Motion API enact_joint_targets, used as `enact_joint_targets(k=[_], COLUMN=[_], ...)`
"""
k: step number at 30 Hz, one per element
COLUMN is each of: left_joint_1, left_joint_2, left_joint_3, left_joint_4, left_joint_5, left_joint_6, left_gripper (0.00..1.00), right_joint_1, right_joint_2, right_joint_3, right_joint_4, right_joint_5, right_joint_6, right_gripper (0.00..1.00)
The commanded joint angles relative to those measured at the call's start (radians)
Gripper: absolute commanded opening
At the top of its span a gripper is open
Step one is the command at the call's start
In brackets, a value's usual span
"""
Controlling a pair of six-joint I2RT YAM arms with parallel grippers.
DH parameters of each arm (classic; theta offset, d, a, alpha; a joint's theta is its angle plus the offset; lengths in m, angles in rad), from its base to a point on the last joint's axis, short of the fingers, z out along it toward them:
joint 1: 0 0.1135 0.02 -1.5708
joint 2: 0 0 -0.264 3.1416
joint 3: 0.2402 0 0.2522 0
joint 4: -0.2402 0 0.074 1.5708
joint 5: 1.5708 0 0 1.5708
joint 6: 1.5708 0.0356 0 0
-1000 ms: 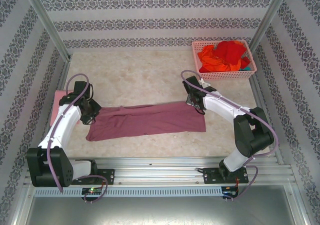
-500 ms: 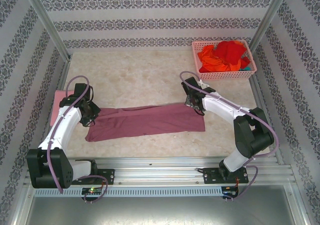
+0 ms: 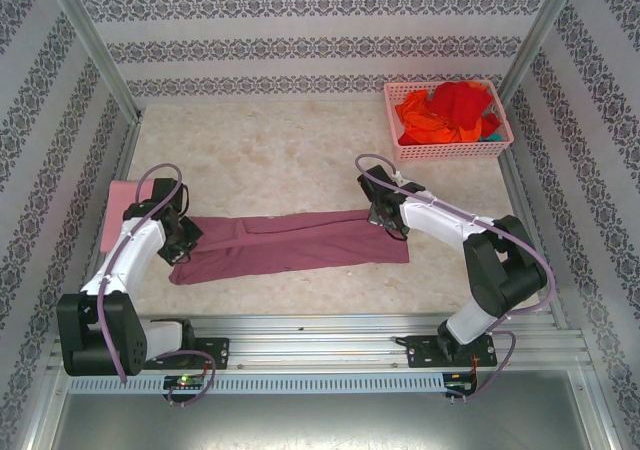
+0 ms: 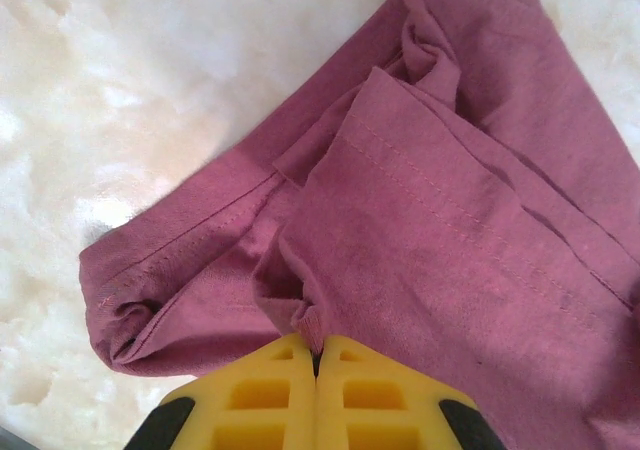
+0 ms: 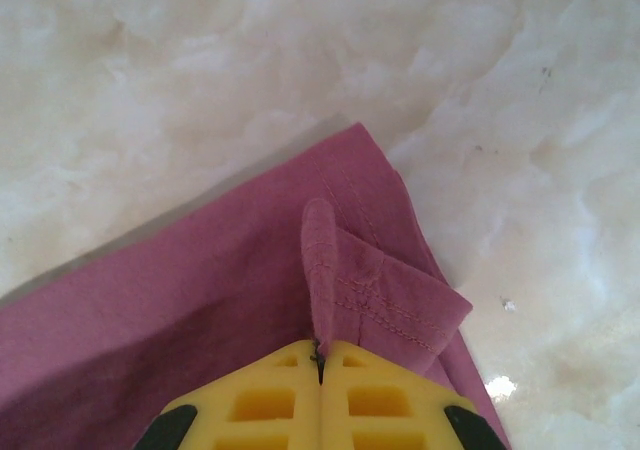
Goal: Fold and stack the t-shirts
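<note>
The walls are white with dark flower stripes. The bench is pale and cloudy like marble.

A maroon shirt lies on the bench, near the arms. It is folded into a long strip that runs from left to right.

The left end effector is at the left end of the strip. Its yellow fingers are pressed together, and a small fold of maroon cloth is pinched between the tips. In the left wrist view the cloth by the tips is bunched and wrinkled. A stitched hem runs across it, and a rolled edge lies to one side.

The right end effector is at the far right corner of the strip. Its yellow fingers are closed too. They pinch a little fold of the corner that stands up. In the right wrist view a hem with two rows of stitches sits just beside that fold, and the bare bench lies past it.

A pink shirt lies flat at the left edge of the bench, partly hidden by the left arm.

A pink basket sits in the far right corner. A red shirt and an orange shirt are piled in it, all crumpled. The basket is well apart from the maroon shirt.
</note>
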Motion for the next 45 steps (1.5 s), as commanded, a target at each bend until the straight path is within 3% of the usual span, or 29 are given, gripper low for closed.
enact_joint_targets(k=[1,5,7,11,12,15,18,26,30,45], left_joint_1=[0.017,0.019,0.020,0.020,0.020,0.019,0.013,-0.007,-0.007,-0.007], left_joint_2=[0.012,0.030,0.034,0.016,0.003,-0.042,-0.052,0.024,0.040,0.099], left_joint_3=[-0.024,-0.053,-0.064,-0.054,-0.044,-0.009,0.010,-0.025,-0.040,-0.025], left_joint_4=[0.012,0.033,0.041,0.025,0.013,0.004,0.035,0.177,0.203,0.227], left_joint_5=[-0.024,-0.022,-0.011,-0.015,-0.027,-0.043,-0.001,0.156,0.163,0.168], left_joint_6=[0.023,0.021,0.019,0.034,0.039,0.064,0.072,0.001,-0.013,0.003], left_gripper=[0.00,0.00,0.04,0.40,0.49,0.67,0.77,0.79,0.79,0.80], right_joint_1=[0.013,0.022,0.025,0.036,0.036,0.036,0.026,0.013,0.000,0.014], right_joint_2=[-0.018,-0.021,-0.030,-0.111,-0.137,-0.185,-0.139,0.107,0.174,-0.066], right_joint_3=[-0.019,-0.036,-0.041,-0.071,-0.083,-0.107,-0.075,0.085,0.083,-0.179], right_joint_4=[-0.039,-0.042,-0.048,-0.023,-0.005,0.064,0.105,0.136,0.137,-0.021], right_joint_5=[0.013,0.005,0.004,0.029,0.036,0.053,0.009,-0.123,-0.149,-0.130], right_joint_6=[0.034,0.045,0.050,0.037,0.030,-0.014,-0.063,-0.085,-0.058,0.059], right_gripper=[0.02,0.04,0.11,0.49,0.54,0.57,0.57,0.49,0.47,0.41])
